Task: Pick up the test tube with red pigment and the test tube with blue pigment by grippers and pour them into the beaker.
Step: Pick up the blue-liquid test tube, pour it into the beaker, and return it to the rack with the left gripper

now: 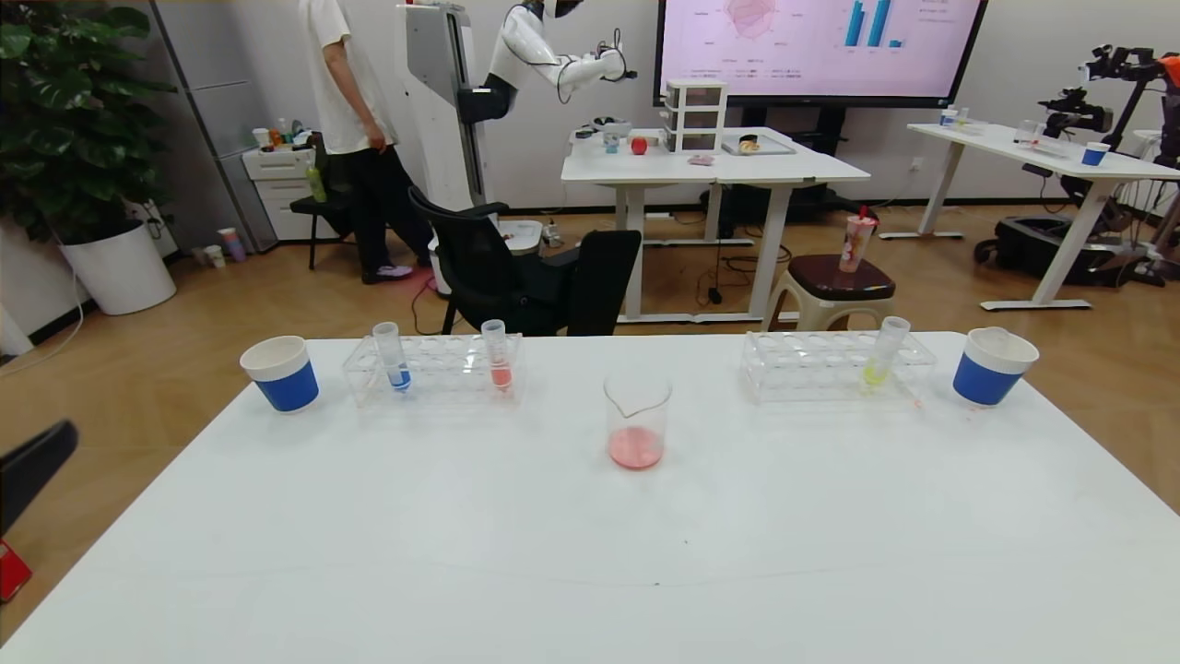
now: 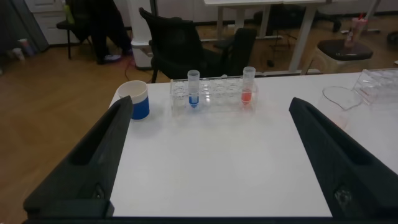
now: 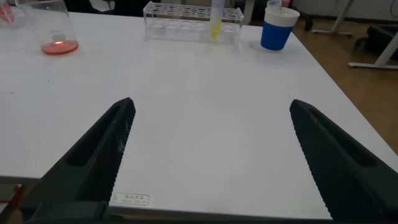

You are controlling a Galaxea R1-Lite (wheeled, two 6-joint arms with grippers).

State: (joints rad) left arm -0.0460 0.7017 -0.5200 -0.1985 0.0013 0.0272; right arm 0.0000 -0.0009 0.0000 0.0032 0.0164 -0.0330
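Observation:
The test tube with blue pigment stands upright in the left clear rack; it also shows in the left wrist view. A tube with brighter coral-red liquid stands in the same rack. The pale pinkish-red tube is not in view. The beaker stands mid-table with a little red liquid in its bottom. My left gripper is open and empty, high over the table's near left, well short of the rack; one finger shows in the head view. My right gripper is open and empty over the near right.
A yellow-liquid tube stands in the right rack. Blue-banded paper cups stand at the far left and far right. The white table is bare in front. Chairs, desks and a person are beyond it.

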